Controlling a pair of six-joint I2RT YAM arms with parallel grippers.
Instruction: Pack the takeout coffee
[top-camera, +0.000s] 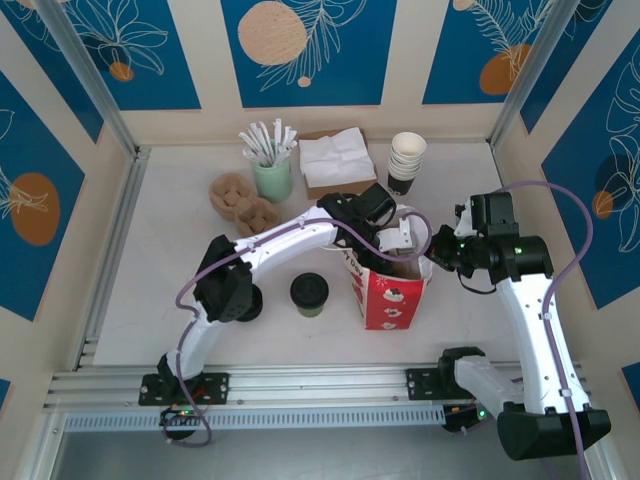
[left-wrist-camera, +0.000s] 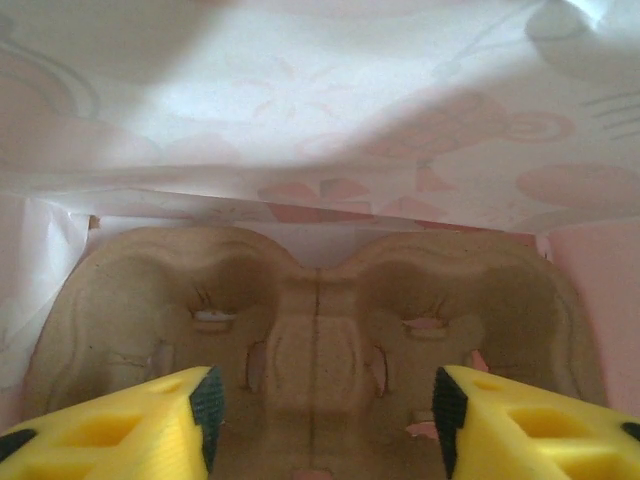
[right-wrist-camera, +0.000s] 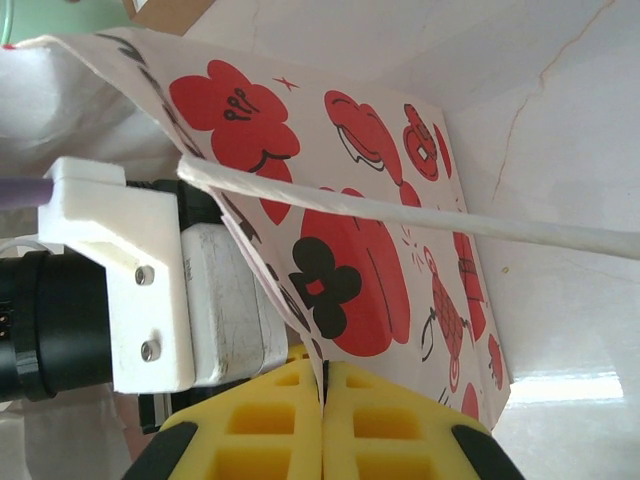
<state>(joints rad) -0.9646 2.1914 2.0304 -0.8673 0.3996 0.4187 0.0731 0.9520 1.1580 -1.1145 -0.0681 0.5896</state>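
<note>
The takeout coffee, a small dark olive-green paper cup with a round black plastic lid (top-camera: 309, 293), sits upright on the white bench (top-camera: 180, 250), just beside the red-and-white paper bag (top-camera: 392, 300) at its 9 o'clock. So it's not packed yet. The left gripper (left-wrist-camera: 320, 410) is inside the bag, jaws spread and empty, over a brown moulded-pulp cup carrier (left-wrist-camera: 315, 330) on the bag's floor. The right gripper (right-wrist-camera: 325, 385) is clamped on the bag's wall at 3 o'clock. I'd say prep's done and loading the cup is what's left. The carrier's near edge is cut off, and from above the left arm (top-camera: 290, 235) hides the bag's inside.
</note>
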